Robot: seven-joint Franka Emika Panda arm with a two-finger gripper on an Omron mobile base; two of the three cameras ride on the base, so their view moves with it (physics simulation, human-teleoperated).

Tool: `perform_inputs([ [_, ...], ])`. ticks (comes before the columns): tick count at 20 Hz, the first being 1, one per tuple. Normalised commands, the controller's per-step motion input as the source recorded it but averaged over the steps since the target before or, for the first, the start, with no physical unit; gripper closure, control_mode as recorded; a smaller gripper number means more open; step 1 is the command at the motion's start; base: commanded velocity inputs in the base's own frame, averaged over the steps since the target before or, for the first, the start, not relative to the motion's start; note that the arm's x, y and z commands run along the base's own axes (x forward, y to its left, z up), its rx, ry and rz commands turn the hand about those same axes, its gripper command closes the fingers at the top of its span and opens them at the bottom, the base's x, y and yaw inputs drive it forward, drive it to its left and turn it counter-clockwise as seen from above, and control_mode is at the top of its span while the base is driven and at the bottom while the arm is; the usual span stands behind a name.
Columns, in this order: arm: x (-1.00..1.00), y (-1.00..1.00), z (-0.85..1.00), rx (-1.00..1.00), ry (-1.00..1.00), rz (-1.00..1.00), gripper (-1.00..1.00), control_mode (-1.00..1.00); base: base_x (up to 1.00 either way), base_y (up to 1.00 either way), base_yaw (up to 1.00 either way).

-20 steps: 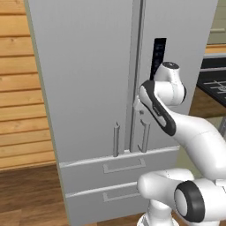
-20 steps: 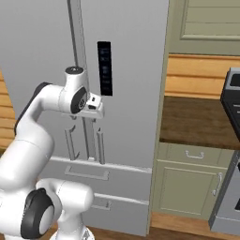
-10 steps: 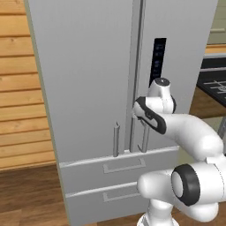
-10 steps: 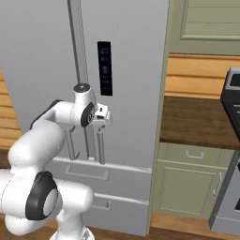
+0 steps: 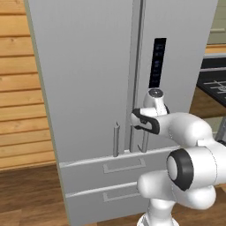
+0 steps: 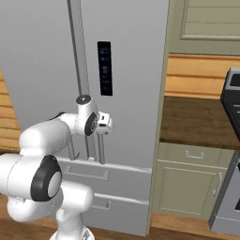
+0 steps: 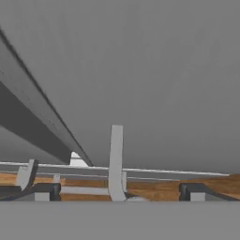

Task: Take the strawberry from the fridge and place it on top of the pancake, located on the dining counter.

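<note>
The grey two-door fridge (image 5: 88,88) (image 6: 136,61) stands shut right in front of me. My gripper (image 6: 108,125) is up against its right door, just below the black panel (image 6: 104,68). In the hand view the gripper (image 7: 119,192) is open, and the right door's bar handle (image 7: 116,159) rises between the two fingertips (image 7: 47,191) without touching either. From the left, my hand can be seen at that handle (image 5: 143,143). The strawberry is hidden behind the shut doors. The pancake and the dining counter are out of view.
The left door's handle (image 5: 116,139) stands just beside the right one, with two drawers (image 5: 123,165) below them. A dark wooden counter on pale green cabinets (image 6: 197,122) adjoins the fridge on the right, then a dark stove (image 6: 232,140). A plank wall (image 5: 22,88) lies to the left.
The arm has folded downward and brought the hand lower on the right door, from beside the black panel to the bar handle. The jaws have stayed open.
</note>
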Motion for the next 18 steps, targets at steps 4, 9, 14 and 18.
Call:
perform_inputs([
  [4,0.02,-0.22,-0.31,0.02,-0.01,0.00,-1.00,-1.00,0.00,0.00,0.00],
  [9,0.00,-0.17,-0.20,0.02,-0.04,0.00,1.00,-1.00,0.00,0.00,0.00],
  [14,-0.11,-0.16,-0.08,0.00,-0.09,0.00,1.00,-1.00,0.00,0.00,0.00],
  [18,-0.32,-0.30,-0.02,0.02,-0.02,0.00,1.00,-1.00,0.00,0.00,0.00],
])
